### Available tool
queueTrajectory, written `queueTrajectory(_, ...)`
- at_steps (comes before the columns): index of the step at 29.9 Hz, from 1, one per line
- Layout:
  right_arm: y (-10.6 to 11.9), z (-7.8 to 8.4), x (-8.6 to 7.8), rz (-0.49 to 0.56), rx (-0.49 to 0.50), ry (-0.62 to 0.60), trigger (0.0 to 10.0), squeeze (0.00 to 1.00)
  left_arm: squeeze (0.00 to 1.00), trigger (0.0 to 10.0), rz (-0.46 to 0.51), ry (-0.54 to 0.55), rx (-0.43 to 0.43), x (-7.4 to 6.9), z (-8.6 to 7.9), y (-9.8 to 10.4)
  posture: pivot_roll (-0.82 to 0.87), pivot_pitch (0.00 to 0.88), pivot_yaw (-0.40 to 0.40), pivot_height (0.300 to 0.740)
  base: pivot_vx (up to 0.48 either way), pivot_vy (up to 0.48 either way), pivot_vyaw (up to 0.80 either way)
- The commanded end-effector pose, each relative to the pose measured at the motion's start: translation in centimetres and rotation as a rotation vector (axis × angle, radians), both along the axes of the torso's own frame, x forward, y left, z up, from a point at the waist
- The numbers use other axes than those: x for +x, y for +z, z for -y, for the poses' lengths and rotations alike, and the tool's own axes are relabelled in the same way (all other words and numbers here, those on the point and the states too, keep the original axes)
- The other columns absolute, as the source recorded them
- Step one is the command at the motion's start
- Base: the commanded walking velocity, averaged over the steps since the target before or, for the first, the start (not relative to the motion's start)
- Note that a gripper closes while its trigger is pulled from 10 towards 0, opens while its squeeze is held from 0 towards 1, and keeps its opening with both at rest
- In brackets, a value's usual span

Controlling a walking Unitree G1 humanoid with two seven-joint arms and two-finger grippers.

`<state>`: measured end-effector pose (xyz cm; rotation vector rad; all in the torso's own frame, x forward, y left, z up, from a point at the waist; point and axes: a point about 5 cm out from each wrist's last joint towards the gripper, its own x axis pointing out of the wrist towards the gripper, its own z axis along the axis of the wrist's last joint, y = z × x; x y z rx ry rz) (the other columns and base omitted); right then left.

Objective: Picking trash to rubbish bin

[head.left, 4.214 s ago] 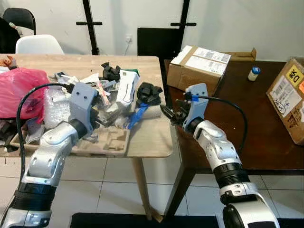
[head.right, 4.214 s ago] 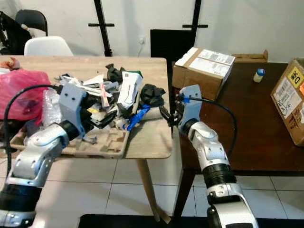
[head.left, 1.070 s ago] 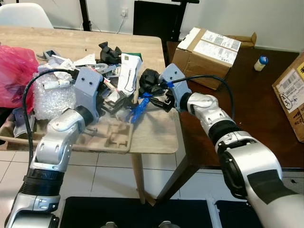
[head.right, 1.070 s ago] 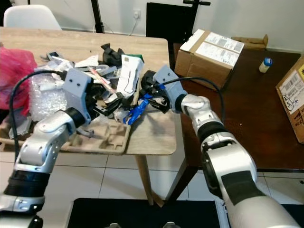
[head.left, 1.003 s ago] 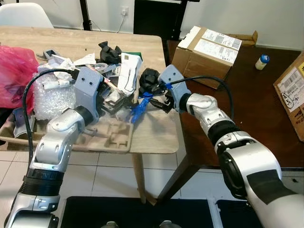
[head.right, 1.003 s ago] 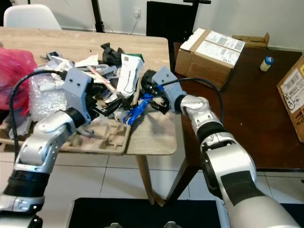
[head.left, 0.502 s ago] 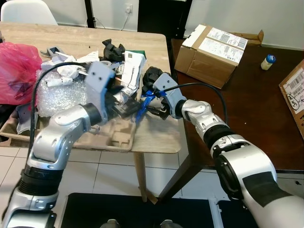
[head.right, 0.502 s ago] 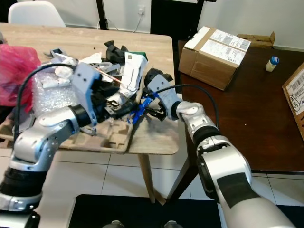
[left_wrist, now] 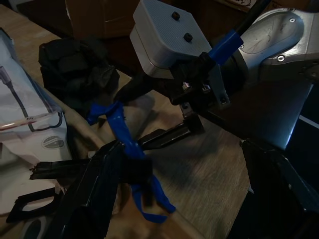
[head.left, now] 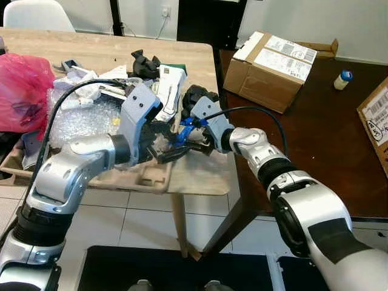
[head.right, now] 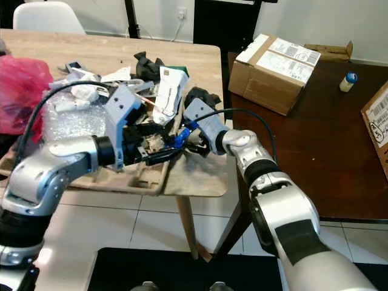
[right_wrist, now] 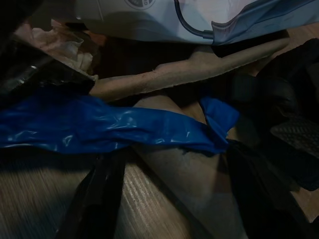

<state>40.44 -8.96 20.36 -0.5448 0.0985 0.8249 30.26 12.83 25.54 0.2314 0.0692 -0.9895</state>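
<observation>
A heap of trash (head.left: 130, 91) lies on the light wooden table (head.left: 200, 170), and both grippers meet at its near right edge over a strip of blue plastic (head.left: 182, 130). The left gripper (head.left: 173, 151) reaches in from the left, its long black fingers (left_wrist: 94, 184) spread apart on either side of the blue strip. The right gripper (head.left: 195, 138) comes in from the dark table's side, and its fingers (right_wrist: 99, 194) are also parted, with the blue plastic (right_wrist: 114, 127) lying across between them; I cannot tell whether either one actually grips it. Just behind the strip sit a black crumpled lump (head.left: 194, 96) and a white carton (head.left: 170, 85), which leans on the pile. A moulded cardboard tray (head.left: 148, 176) at the table's near edge holds bubble wrap (head.left: 79, 118) and loose scraps, with a red plastic bag (head.left: 21, 91) just beside it at the left. On the dark brown table (head.left: 315, 139) to the right stand a closed cardboard box (head.left: 273, 60), a second box (head.left: 376, 121) at the edge, and a small white bottle with a blue cap (head.left: 342, 79).
</observation>
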Motion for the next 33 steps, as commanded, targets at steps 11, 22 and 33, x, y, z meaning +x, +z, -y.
queueTrajectory(11, -0.4, 0.6, 0.0, -0.052, 0.028, -0.017, 0.0, 0.0, 0.0, 10.0, 0.003, 0.045, 0.022, 0.2, -0.5, 0.2, 0.17, 0.21, -0.036, 0.74, 0.0, 0.0, 0.0)
queueTrajectory(22, 1.1, 2.6, 0.3, -0.041, 0.166, -0.038, 0.0, 0.0, 0.0, 10.0, 0.028, 0.057, -0.022, 0.4, -0.3, 0.4, 0.14, 0.197, -0.042, 0.74, 0.0, 0.0, 0.0)
queueTrajectory(33, 5.9, 5.7, 0.9, -0.012, 0.6, -0.083, 0.0, 0.0, 0.0, 10.0, 0.031, 0.078, -0.087, 0.5, -0.6, 0.7, 0.12, 0.175, -0.04, 0.74, 0.0, 0.0, 0.0)
